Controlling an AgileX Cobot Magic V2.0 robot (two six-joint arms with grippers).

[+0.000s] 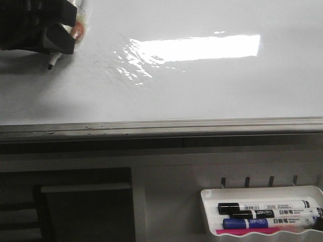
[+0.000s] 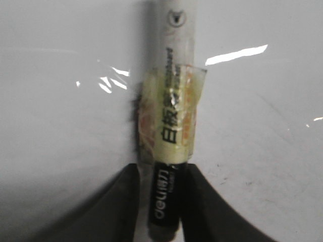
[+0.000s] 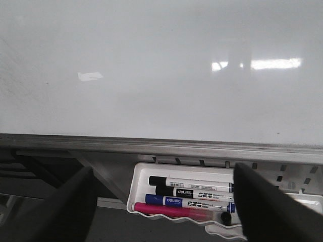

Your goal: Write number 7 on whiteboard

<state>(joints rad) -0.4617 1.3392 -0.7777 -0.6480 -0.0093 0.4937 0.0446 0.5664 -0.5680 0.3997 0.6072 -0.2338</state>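
Observation:
The whiteboard (image 1: pixel 202 85) fills the front view, glossy white with a wrinkled film patch (image 1: pixel 128 63) and a grey bottom rail (image 1: pixel 161 126). No number 7 shows on it. My left gripper (image 1: pixel 63 38) at the top left is shut on a white marker (image 2: pixel 174 116) with a black end and yellowish tape; its dark tip (image 1: pixel 50 65) points down at the board. In the left wrist view my left gripper (image 2: pixel 164 201) clamps the marker's black end. My right gripper (image 3: pixel 164 201) is open and empty, out of the front view.
A small white tray (image 1: pixel 262 194) hangs below the rail at the lower right, holding black, blue and pink markers (image 1: pixel 262 214). A dark opening (image 1: pixel 65 206) lies below the rail at the lower left. Hooks (image 1: pixel 247 180) stick up behind the tray.

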